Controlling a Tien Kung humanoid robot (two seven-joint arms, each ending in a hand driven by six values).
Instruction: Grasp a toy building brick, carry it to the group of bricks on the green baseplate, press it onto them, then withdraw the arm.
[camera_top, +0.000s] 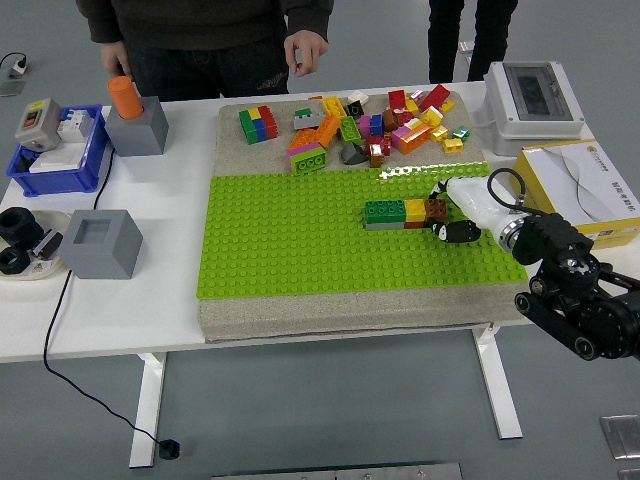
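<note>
A white table (130, 310) stands on a grey floor, with its white legs showing underneath and a black cable (75, 385) trailing down off the left side to the ground. Most of the tabletop is taken up by a sandy-coloured mat (350, 315), and the green baseplate (300, 250) lies on the near part of it. On the far strip of the mat a loose pile of coloured bricks (370, 125) is scattered. A short row of bricks (405, 212) — green, yellow, brown — sits pressed on the baseplate towards its right side.

The right hand (455, 215), white with dark fingertips, comes in from the right on its black arm (575, 290) and is touching the brown end of that row; its fingers (460, 231) are curled in close against the brick, though I cannot tell if they actually grip it.

Off to the left stand a blue bin (55, 165), two grey blocks (98, 243), one with an orange cylinder (124, 97) on top. On the right are a white switch box (530, 100) and a cardboard box (585, 190). A person (210, 40) in dark clothes stands at the far edge, one hand (305, 50) closed at the waist, the other by the orange cylinder.
</note>
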